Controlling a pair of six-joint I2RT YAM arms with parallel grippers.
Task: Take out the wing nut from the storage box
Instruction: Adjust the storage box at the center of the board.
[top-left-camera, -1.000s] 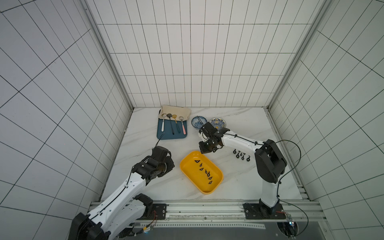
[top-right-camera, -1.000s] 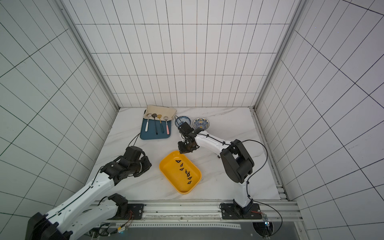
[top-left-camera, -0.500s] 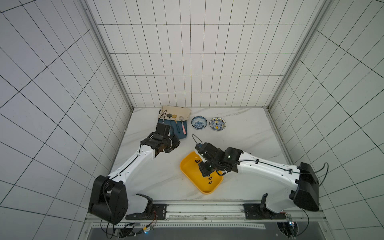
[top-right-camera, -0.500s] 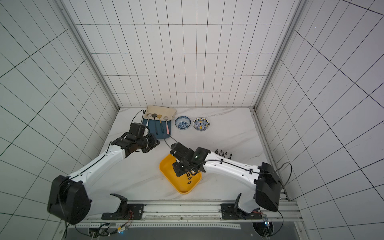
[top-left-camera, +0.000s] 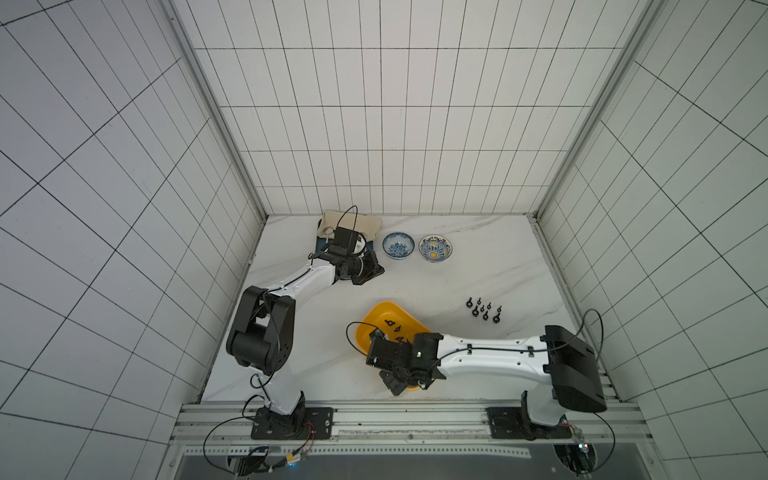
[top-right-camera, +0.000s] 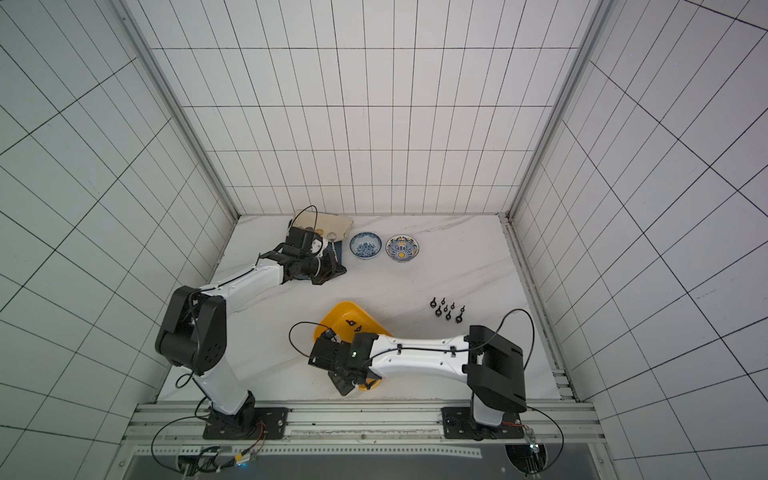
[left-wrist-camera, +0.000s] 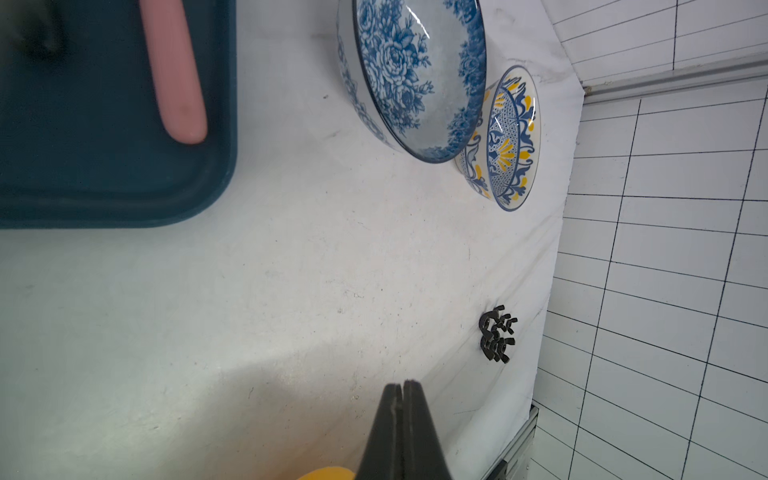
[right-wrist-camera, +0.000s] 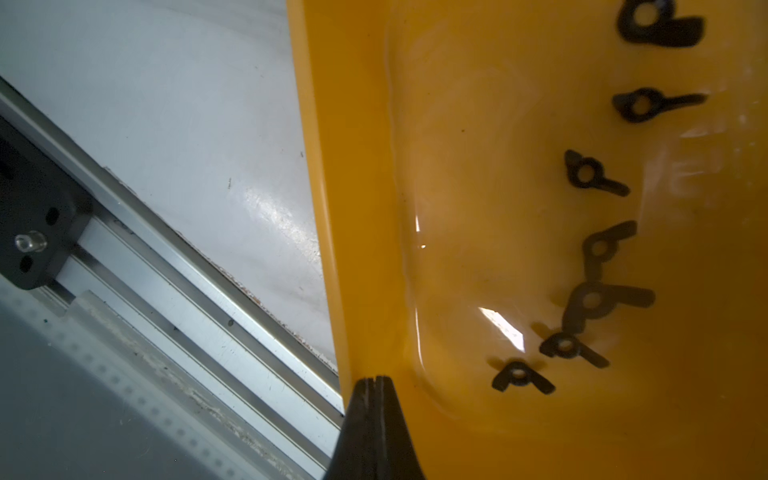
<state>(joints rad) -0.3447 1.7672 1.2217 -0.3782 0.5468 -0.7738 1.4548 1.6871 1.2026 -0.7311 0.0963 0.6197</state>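
Note:
The yellow storage box (top-left-camera: 373, 319) (top-right-camera: 338, 312) lies near the table's front, half hidden under my right arm. Several black wing nuts (right-wrist-camera: 522, 376) lie in a row on its floor (right-wrist-camera: 478, 174); two show in a top view (top-left-camera: 390, 323). My right gripper (right-wrist-camera: 374, 379) (top-left-camera: 395, 384) (top-right-camera: 343, 387) is shut and empty, tips over the box's rim at its near end, beside the closest nut. My left gripper (left-wrist-camera: 403, 384) (top-left-camera: 374, 271) (top-right-camera: 337, 272) is shut and empty above bare table, beside the dark-blue tray. A corner of the box (left-wrist-camera: 328, 473) shows under it.
Several more wing nuts (top-left-camera: 484, 311) (top-right-camera: 447, 309) (left-wrist-camera: 496, 334) sit in a cluster on the table right of the box. Two patterned bowls (top-left-camera: 398, 245) (top-left-camera: 435, 248) stand at the back. The dark-blue tray (left-wrist-camera: 124, 199) holds a pink-handled utensil (left-wrist-camera: 174, 75). A metal rail (right-wrist-camera: 187, 282) runs along the front edge.
My right gripper has come from the back near the bowls to the box's near end. My left gripper has gone from the front left to beside the dark-blue tray. Both stayed shut.

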